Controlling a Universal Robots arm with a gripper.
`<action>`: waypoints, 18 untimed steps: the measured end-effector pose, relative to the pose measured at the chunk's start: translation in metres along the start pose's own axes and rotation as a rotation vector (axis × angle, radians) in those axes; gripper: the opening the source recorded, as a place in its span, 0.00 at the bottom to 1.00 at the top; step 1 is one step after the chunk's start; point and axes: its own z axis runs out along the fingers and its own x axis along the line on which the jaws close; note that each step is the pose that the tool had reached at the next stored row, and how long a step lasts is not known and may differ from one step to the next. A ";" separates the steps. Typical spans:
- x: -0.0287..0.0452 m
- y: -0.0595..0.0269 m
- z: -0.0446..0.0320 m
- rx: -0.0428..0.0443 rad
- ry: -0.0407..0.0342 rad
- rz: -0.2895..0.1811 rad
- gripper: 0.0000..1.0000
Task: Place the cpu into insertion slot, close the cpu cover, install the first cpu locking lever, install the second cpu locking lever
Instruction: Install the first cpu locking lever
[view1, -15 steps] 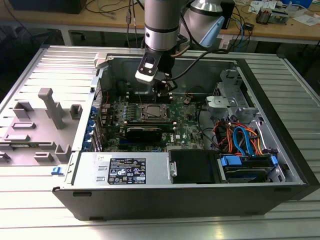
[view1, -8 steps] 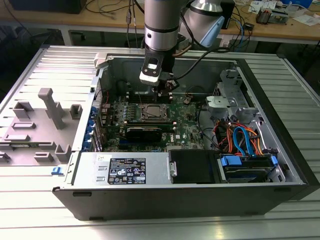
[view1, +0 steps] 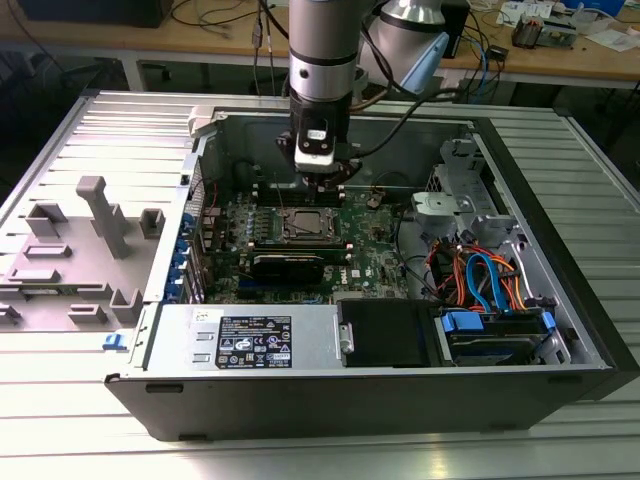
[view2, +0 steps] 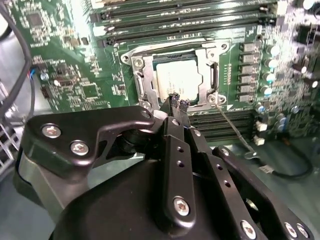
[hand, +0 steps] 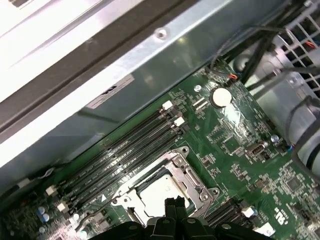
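The black metal gripper (view2: 177, 102), fingertips pressed together on nothing, presumably to form one narrow pushing tip, hangs beside the silver-rimmed square insertion slot (view2: 131, 56), where the dull grey square cpu (view2: 177, 79) sits beneath the lowered silvery framed cpu cover (view2: 143, 82).

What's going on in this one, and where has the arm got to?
A single robot arm reaches into an open computer case, with its gripper at the edge of the insertion slot on the green circuit board. The cpu sits in the slot, and the cpu cover appears to lie flat around it. The gripper is shut and holds nothing. A thin wire lever sticks out from the socket's corner, seemingly unlatched.
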 end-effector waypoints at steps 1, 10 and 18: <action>0.0000 0.0000 0.0000 -0.0002 0.0003 -0.018 0.11; 0.0109 -0.0078 -0.0003 -0.0032 0.0033 -0.106 0.11; 0.0109 -0.0079 -0.0003 -0.0047 0.0061 -0.259 0.11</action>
